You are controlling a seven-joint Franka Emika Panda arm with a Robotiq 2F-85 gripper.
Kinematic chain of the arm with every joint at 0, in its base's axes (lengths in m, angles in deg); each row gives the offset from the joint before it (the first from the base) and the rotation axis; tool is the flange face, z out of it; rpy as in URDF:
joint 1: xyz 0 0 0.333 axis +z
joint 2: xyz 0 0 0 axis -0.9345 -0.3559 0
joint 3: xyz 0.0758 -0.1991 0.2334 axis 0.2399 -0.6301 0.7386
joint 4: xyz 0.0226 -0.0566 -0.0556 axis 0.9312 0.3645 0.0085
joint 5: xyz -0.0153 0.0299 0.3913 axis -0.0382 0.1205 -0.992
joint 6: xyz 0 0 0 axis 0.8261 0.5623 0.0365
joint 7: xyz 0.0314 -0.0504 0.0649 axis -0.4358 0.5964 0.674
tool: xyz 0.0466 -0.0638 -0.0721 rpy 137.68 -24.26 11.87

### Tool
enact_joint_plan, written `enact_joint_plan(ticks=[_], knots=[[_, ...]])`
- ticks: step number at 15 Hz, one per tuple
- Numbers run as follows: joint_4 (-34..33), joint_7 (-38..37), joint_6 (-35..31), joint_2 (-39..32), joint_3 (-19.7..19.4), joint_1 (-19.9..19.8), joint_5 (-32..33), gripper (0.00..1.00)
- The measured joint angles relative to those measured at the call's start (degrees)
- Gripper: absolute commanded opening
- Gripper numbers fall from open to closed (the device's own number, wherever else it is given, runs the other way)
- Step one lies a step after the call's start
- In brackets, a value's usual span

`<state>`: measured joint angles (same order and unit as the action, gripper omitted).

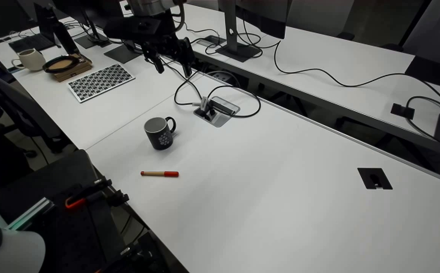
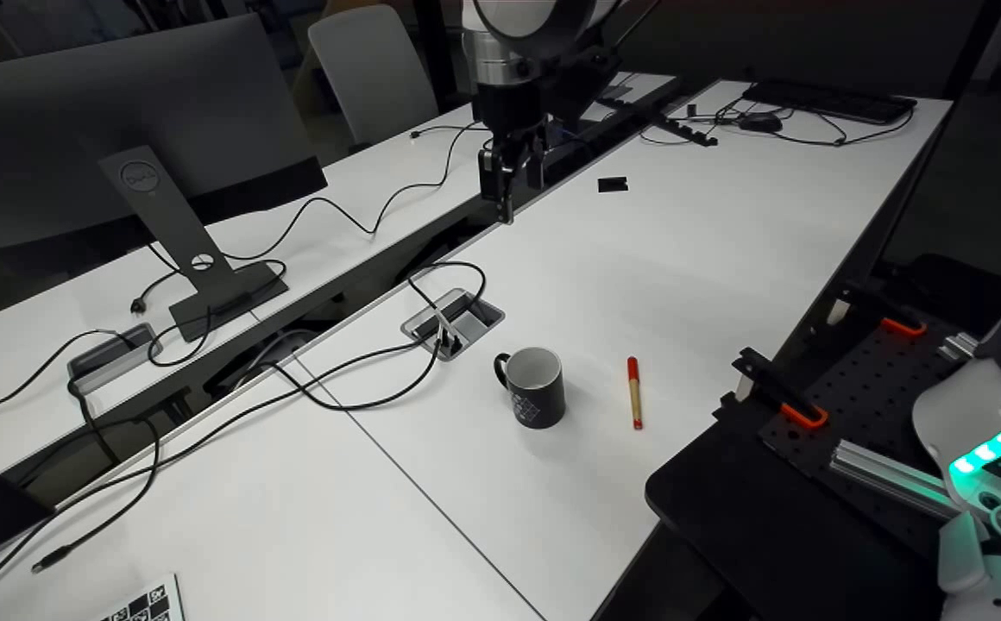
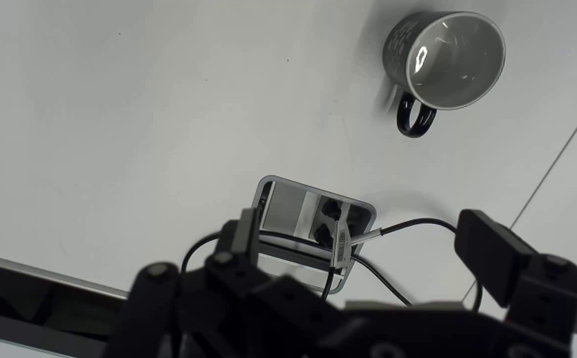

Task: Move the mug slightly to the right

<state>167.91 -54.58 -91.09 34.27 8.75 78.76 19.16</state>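
Observation:
The dark mug (image 1: 161, 137) stands upright on the white table, with a pale inside and a loop handle. It shows in an exterior view (image 2: 538, 400) with a light pattern on its side. In the wrist view the mug (image 3: 455, 62) is at the upper right, its handle pointing down the picture. My gripper (image 1: 173, 72) is open and empty, held above the table and apart from the mug. It also shows in an exterior view (image 2: 519, 198). In the wrist view its open fingers (image 3: 358, 223) frame the table socket, with the mug beyond the fingertips.
A socket box (image 1: 220, 119) with black cables (image 2: 380, 401) looping out lies near the mug. A red-capped marker (image 1: 160, 173) lies close by. A keyboard (image 1: 101, 82), a pale cup (image 1: 31, 60) and a monitor stand (image 2: 194, 250) stand further off. A gap runs along the table's back edge.

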Motion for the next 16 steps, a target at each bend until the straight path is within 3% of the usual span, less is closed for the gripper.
enact_joint_plan(ticks=[16], knots=[[-1.1, -1.8, -0.1, -5.8, -0.2, -0.4, -1.7, 1.00]])
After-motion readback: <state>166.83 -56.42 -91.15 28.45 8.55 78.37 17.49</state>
